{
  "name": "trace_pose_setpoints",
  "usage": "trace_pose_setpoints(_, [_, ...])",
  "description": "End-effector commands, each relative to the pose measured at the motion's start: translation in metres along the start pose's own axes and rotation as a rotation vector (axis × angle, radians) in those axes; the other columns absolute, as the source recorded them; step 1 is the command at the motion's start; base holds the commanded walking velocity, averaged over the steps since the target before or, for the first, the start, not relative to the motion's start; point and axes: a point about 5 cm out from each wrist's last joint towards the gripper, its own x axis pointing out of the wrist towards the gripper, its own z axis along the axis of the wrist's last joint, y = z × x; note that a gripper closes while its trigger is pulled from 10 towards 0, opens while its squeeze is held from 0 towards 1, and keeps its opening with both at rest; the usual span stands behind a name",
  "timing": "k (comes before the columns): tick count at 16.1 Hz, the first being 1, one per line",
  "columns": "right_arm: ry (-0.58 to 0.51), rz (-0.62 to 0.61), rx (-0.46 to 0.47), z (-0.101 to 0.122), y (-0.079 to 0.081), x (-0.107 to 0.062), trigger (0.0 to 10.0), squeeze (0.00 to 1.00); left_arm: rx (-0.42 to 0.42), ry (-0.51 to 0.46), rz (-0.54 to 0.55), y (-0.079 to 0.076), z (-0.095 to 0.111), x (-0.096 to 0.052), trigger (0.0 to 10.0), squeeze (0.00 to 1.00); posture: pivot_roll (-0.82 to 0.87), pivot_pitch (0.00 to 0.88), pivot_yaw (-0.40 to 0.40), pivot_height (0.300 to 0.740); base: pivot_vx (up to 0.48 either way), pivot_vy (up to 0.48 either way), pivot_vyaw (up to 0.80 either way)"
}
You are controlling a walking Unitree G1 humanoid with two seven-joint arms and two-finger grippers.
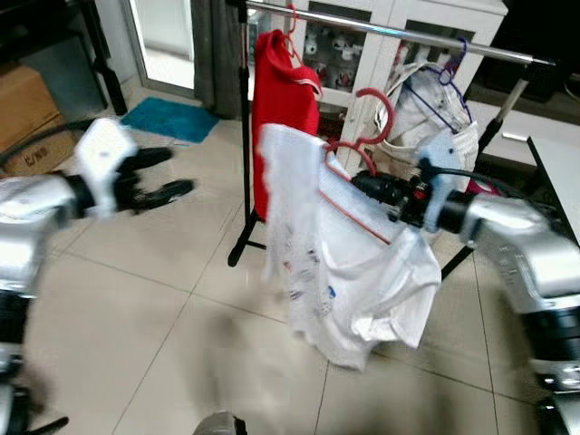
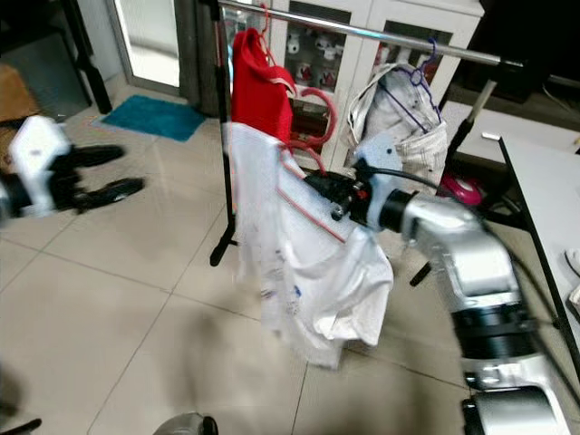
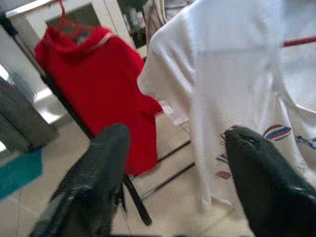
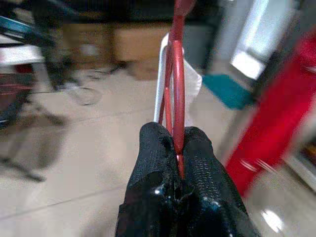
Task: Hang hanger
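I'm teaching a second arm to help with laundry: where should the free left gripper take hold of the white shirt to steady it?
Probably at the near sleeve edge of the white shirt, approaching from the robot's left, where the open left gripper already faces it. The red hanger is pinched in the right gripper, so the cloth hangs slack below it and that sleeve juts toward the left gripper.

Count: two grippers, left gripper (image 1: pixel 168 174) and right gripper (image 1: pixel 367 184); three hangers, a red hanger (image 1: pixel 367 136) carrying one white shirt (image 1: pixel 340 272), one under the red shirt (image 1: pixel 283 109), one purple hanger (image 1: pixel 444 100); one rail (image 1: pixel 399 34).
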Motion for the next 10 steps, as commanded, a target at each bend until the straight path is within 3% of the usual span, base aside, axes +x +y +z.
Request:
trace_pose_setpoints(1, [-0.058,0.091,-0.029,0.012,0.003,-0.004,10.0,0.00,0.015,-0.006,-0.043,-0.001,0.001,-0.001,10.0,1.00,-0.03,0.000,-0.093,0.740,0.000,0.000,0.00])
trace_pose_setpoints(2, [-0.058,0.121,-0.029,0.013,0.004,-0.005,10.0,0.00,0.008,0.000,-0.064,-0.002,-0.002,-0.001,10.0,1.00,-0.03,0.000,-0.093,0.740,0.000,0.000,0.00])
trace_pose_setpoints(3, [-0.051,0.195,-0.038,0.014,0.008,-0.008,10.0,0.00,0.012,0.000,-0.079,-0.003,-0.007,0.001,10.0,0.55,-0.02,0.000,-0.103,0.740,0.000,0.000,0.00])
trace_pose_setpoints(4, [-0.048,0.228,-0.039,0.014,0.011,-0.008,10.0,0.00,0.009,-0.017,-0.083,-0.003,-0.007,0.001,10.0,0.00,-0.02,0.000,-0.106,0.740,0.000,0.000,0.00])
trace_pose_setpoints(6, [-0.032,0.334,-0.050,0.014,0.018,-0.012,10.0,0.00,-0.018,-0.095,-0.142,-0.004,-0.001,0.007,10.0,0.00,-0.04,0.000,-0.092,0.740,0.000,0.000,0.00])
trace_pose_setpoints(10, [-0.032,0.390,-0.053,0.015,0.022,-0.016,10.0,0.00,-0.024,-0.010,-0.213,-0.009,-0.011,0.012,10.0,0.00,-0.06,0.000,-0.066,0.740,0.000,0.000,0.00])
